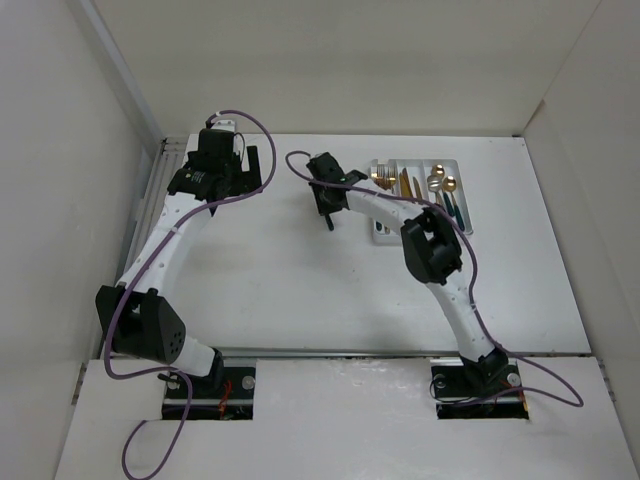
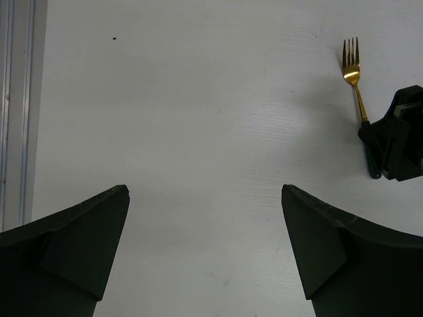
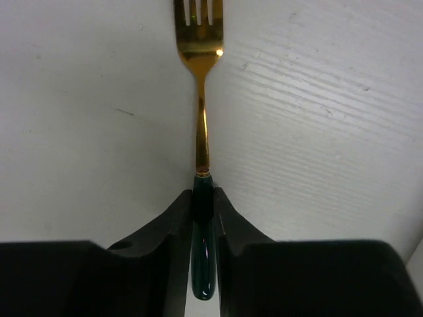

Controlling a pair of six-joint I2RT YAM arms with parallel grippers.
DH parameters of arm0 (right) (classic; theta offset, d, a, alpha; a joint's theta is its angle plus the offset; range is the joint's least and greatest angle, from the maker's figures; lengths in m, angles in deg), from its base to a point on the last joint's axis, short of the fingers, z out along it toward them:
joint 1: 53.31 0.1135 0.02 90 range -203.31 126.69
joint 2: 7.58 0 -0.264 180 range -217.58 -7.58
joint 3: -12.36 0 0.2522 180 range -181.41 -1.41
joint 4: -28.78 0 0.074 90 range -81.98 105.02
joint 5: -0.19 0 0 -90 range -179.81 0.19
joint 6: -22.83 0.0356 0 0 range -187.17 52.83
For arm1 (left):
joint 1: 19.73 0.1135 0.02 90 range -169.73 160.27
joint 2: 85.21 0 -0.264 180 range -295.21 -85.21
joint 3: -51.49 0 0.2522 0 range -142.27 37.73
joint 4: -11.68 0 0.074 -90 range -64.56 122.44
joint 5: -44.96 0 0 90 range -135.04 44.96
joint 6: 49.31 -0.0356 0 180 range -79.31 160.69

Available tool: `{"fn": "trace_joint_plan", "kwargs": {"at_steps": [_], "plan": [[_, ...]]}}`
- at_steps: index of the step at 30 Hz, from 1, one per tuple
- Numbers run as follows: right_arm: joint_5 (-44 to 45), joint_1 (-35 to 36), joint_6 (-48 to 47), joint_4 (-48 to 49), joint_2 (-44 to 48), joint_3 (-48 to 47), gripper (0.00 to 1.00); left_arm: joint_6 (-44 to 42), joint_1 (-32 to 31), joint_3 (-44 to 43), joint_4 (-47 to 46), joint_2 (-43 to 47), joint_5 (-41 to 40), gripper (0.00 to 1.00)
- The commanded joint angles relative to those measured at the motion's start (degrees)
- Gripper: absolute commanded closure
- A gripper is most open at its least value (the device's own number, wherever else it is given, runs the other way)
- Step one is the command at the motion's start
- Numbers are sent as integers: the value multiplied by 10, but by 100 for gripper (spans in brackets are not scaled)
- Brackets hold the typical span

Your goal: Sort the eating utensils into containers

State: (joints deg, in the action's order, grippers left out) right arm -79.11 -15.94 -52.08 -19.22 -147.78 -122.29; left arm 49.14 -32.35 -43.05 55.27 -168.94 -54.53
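My right gripper [image 3: 203, 198] is shut on the dark green handle of a gold fork [image 3: 199, 99], whose tines point away from the wrist, close over the white table. I cannot tell whether the fork touches the table. In the top view this gripper [image 1: 326, 205] is left of the white tray [image 1: 461, 163], which holds several gold utensils [image 1: 405, 185] with dark green handles in its long compartments. My left gripper [image 2: 205, 198] is open and empty over bare table; the fork [image 2: 354, 72] and the right gripper [image 2: 396, 142] show at the right of its view. In the top view the left gripper [image 1: 250, 165] is at the far left.
White walls close in the table on the left, back and right. A metal rail [image 2: 16, 105] runs along the table's left edge [image 1: 160, 190]. Purple cables [image 1: 250, 125] loop over both arms.
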Motion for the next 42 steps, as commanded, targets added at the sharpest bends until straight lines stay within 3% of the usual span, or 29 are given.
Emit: {"fn": "trace_joint_plan", "kwargs": {"at_steps": [1, 4, 8, 11, 18, 27, 38, 39, 42], "plan": [[12, 14, 6, -17, 20, 39, 82, 3, 3, -4, -11, 26, -4, 0], [13, 19, 6, -12, 27, 44, 100, 3, 3, -4, -11, 26, -4, 0], [24, 19, 6, -10, 55, 44, 100, 3, 3, -4, -11, 26, 1, 0], [30, 19, 0, 37, 126, 64, 100, 3, 3, -4, -11, 26, 1, 0], [50, -45, 19, 83, 259, 149, 100, 3, 3, -4, -11, 31, -10, 0], [64, -140, -1, 57, 266, 219, 100, 3, 3, -4, -11, 26, 2, 0], [74, -150, 11, 74, 238, 274, 100, 3, 3, -4, -11, 26, 2, 0], [74, -150, 11, 74, 237, 274, 100, 3, 3, -4, -11, 26, 2, 0], [81, -150, 11, 61, 232, 274, 73, 3, 3, -4, -11, 26, 2, 0]]}}
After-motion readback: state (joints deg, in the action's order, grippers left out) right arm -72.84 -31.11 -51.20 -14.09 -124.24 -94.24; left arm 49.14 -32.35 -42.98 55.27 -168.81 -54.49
